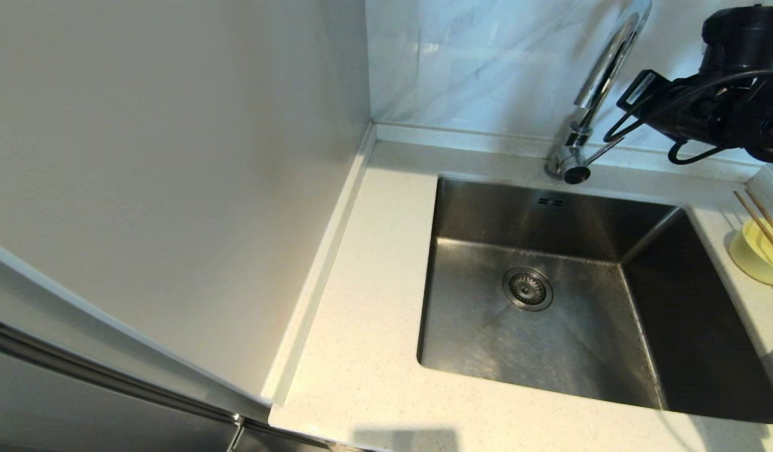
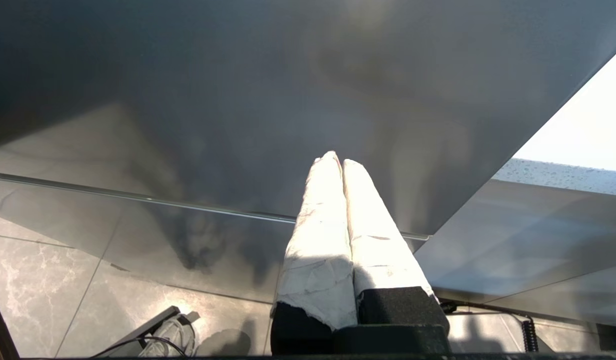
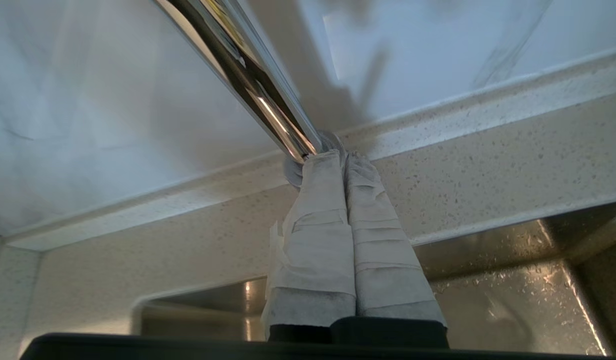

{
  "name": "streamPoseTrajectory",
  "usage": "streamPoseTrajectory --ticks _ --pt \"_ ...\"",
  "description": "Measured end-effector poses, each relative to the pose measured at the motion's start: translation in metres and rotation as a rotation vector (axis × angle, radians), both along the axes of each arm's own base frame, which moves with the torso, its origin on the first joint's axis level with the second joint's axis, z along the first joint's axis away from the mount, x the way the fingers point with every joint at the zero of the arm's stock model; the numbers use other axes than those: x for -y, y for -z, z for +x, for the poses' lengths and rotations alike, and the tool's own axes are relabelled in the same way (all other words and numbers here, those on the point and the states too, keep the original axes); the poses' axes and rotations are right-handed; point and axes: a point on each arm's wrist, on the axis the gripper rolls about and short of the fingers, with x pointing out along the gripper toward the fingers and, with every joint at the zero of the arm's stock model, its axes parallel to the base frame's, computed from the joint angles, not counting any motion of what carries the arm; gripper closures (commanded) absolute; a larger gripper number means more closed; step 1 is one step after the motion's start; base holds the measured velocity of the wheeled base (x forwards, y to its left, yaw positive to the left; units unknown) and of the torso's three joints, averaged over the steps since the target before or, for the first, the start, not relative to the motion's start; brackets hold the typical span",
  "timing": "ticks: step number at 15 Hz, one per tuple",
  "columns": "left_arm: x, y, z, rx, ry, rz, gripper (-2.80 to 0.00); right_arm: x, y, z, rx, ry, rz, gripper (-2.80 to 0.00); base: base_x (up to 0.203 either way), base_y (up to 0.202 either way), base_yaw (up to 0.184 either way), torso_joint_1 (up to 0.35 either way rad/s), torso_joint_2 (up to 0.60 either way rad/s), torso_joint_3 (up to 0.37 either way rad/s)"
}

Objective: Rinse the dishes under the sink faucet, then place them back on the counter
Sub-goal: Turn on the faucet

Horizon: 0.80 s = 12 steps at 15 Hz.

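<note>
The right tool [image 3: 344, 159], its taped fingers pressed together on nothing, pointed at the faucet [image 1: 603, 72] base, probably to nudge the lever. The yellow bowl [image 1: 758, 251] with chopsticks [image 1: 763, 224] waited on the bench [image 1: 361, 351], right of the faucet. The left tool [image 2: 340, 161] sat narrow and idle, away from the faucet.

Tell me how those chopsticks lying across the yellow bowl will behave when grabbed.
The chopsticks look thin and stiff, probably very light. Resting loosely across the bowl rim, they would likely roll or slide off if nudged. Their slim shafts may slip between closing fingers.
</note>
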Motion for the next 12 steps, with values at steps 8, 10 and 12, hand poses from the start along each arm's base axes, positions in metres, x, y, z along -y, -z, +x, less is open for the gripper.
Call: streamPoseTrajectory --ticks 8,10,12 --pt "0.000 0.000 0.000 0.000 0.000 0.000 0.00 0.004 0.023 0.028 -0.043 0.018 -0.033 0.00 0.000 0.000 0.000 0.000 0.00 0.000" --pt "0.000 0.000 0.000 0.000 0.000 0.000 0.00 0.009 0.027 0.035 -0.051 0.045 -0.050 0.00 0.000 0.000 0.000 0.000 0.00 0.000" --pt "0.000 0.000 0.000 0.000 0.000 0.000 0.00 0.014 0.032 0.039 -0.060 0.056 -0.052 0.00 0.000 0.000 0.000 0.000 0.00 0.000"
